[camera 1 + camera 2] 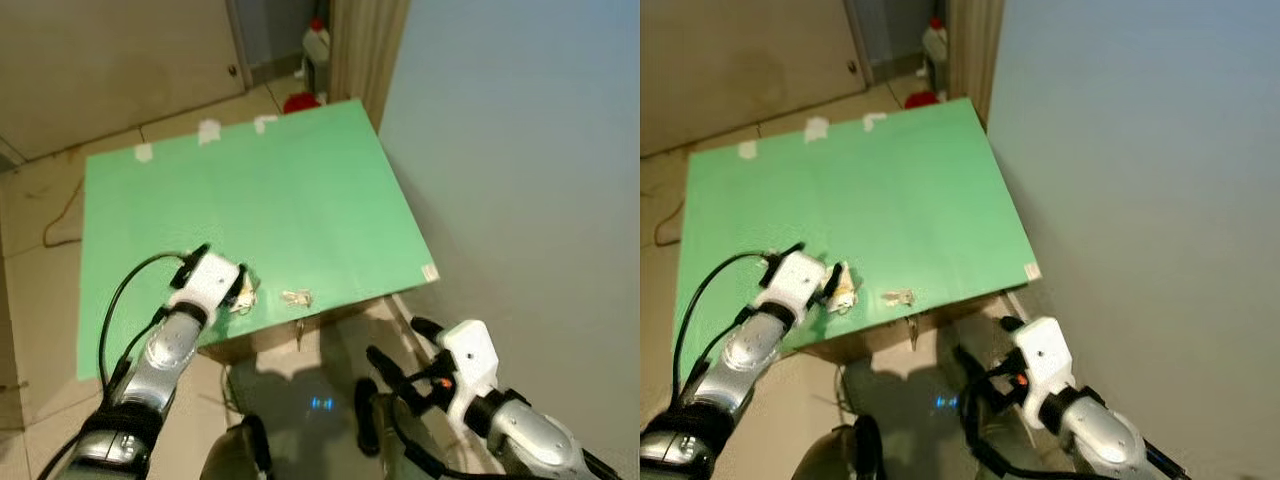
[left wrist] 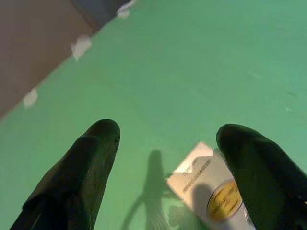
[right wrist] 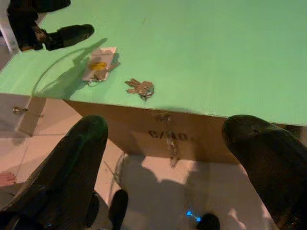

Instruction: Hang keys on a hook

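Note:
A small bunch of keys (image 1: 296,297) lies near the front edge of a green board (image 1: 260,190) that tops a cardboard box (image 3: 192,136). Just to their left lies a white tag with a yellow disc (image 2: 211,189). My left gripper (image 1: 232,275) is open low over the board, its fingertips (image 2: 103,132) beside the tag and apart from the keys. My right gripper (image 1: 400,345) is open below and in front of the box, and in its wrist view the keys (image 3: 140,87) lie ahead. A small metal hook-like piece (image 3: 170,148) hangs on the box's front face.
A pale blue wall (image 1: 520,150) runs close along the right of the box. A white bottle with a red cap (image 1: 317,45) and a red object (image 1: 300,100) stand on the floor behind it. A cable (image 1: 60,215) lies on the tiled floor at left.

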Controlling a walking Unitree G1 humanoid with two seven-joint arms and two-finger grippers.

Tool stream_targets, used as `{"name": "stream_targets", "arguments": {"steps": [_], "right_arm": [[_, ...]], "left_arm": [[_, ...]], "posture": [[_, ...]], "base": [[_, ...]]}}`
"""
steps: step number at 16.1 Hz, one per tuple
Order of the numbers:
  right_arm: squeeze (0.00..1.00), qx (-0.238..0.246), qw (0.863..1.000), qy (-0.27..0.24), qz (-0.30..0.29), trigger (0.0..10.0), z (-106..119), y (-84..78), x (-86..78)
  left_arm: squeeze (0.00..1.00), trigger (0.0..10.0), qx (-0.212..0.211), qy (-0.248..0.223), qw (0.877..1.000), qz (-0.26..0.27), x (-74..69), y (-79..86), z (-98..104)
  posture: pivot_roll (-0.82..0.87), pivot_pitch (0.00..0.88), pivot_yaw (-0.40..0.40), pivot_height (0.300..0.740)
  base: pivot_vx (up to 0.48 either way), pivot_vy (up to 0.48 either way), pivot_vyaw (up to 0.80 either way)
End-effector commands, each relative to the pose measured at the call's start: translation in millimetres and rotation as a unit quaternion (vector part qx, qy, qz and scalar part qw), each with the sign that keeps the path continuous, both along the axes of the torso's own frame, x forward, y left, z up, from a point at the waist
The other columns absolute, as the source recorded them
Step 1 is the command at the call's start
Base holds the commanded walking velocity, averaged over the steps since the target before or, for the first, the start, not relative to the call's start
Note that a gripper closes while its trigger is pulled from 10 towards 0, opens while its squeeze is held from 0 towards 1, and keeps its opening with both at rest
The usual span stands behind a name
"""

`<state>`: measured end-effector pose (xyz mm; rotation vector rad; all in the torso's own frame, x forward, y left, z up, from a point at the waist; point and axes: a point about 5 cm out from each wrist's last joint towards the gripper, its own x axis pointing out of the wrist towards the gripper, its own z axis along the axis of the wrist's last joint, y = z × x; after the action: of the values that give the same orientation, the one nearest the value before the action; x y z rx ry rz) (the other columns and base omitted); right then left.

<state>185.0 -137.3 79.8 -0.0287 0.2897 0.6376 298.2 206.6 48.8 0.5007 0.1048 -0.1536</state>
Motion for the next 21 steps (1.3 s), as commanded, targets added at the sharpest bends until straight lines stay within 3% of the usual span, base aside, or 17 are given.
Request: {"name": "stream_targets", "arguments": {"steps": [1, 3, 5, 7, 9, 10, 13, 16, 21], "right_arm": [[0.0, 0.008, 1.0, 0.026, 0.01, 10.0, -12.3, 7.1, 0.0], [0.0, 0.023, 0.998, 0.047, 0.032, 10.0, -34.4, 24.7, 14.4], [0.0, 0.018, 0.998, 0.047, 0.04, 10.0, -44.8, 34.7, 28.4], [0.0, 0.008, 0.998, 0.045, 0.04, 10.0, -55.1, 47.7, 54.5], [0.0, -0.009, 0.999, 0.03, 0.021, 10.0, -60.6, 52.4, 73.8], [0.0, -0.015, 0.999, 0.026, 0.013, 10.0, -61.7, 56.5, 82.0], [0.0, -0.022, 1.0, 0.011, 0.004, 10.0, -61.1, 68.2, 98.0], [0.0, -0.047, 0.999, 0.006, -0.006, 10.0, -64.0, 68.8, 103.2], [0.0, -0.03, 0.999, 0.01, -0.017, 10.0, -64.5, 70.8, 106.0]], "left_arm": [[0.0, 10.0, -0.026, -0.015, 0.999, 0.034, -11.0, 12.4, 1.1], [0.0, 10.0, -0.065, -0.064, 0.992, 0.083, -36.9, 27.4, 20.5], [0.0, 10.0, -0.084, -0.078, 0.988, 0.101, -63.6, 30.2, 32.1], [0.0, 10.0, -0.09, -0.095, 0.983, 0.125, -105.6, 30.9, 50.4], [0.0, 10.0, -0.094, -0.088, 0.986, 0.104, -126.9, 12.3, 61.1], [0.0, 10.0, -0.105, -0.068, 0.989, 0.082, -136.7, -2.6, 60.3], [0.0, 10.0, -0.143, -0.012, 0.986, 0.083, -162.8, -23.4, 61.1], [0.0, 10.0, -0.147, 0.01, 0.985, 0.09, -176.0, -31.1, 61.3], [0.0, 10.0, -0.164, 0.021, 0.982, 0.089, -179.7, -50.8, 59.0]], "posture": [[-0.27, 0.386, 0.041, 0.74], [-0.18, 0.401, 0.043, 0.74], [-0.07, 0.416, 0.036, 0.74], [0.02, 0.417, 0.03, 0.74], [0.09, 0.4, 0.022, 0.74], [0.12, 0.386, 0.025, 0.74], [0.17, 0.391, 0.029, 0.74], [0.17, 0.396, 0.012, 0.74], [0.16, 0.39, -0.029, 0.74]], "base": [[0.0, 0.0, 0.0], [0.0, 0.0, 0.0], [0.0, 0.0, 0.0], [0.0, 0.0, 0.0], [0.0, 0.0, 0.0], [0.0, 0.0, 0.0], [0.0, 0.0, 0.0], [0.0, 0.0, 0.0], [0.0, 0.0, 0.0]]}}
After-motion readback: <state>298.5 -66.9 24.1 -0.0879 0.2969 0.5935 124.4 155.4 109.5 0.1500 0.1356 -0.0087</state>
